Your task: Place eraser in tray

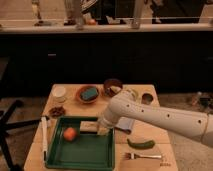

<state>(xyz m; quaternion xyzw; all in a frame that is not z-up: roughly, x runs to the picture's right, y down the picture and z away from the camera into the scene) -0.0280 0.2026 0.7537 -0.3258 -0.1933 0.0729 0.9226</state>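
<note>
The white arm point(165, 119) reaches in from the right, bent downward, its gripper point(103, 128) clamped on the eraser point(90, 127) just over the far edge of the green tray point(80, 152).

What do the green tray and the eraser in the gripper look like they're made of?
The tray: likely plastic, with uniform green colour, a smooth surface and a moulded raised rim. The eraser, at the gripper above the tray's far edge: matte beige-grey, possibly felt or foam; hard to tell.
</note>
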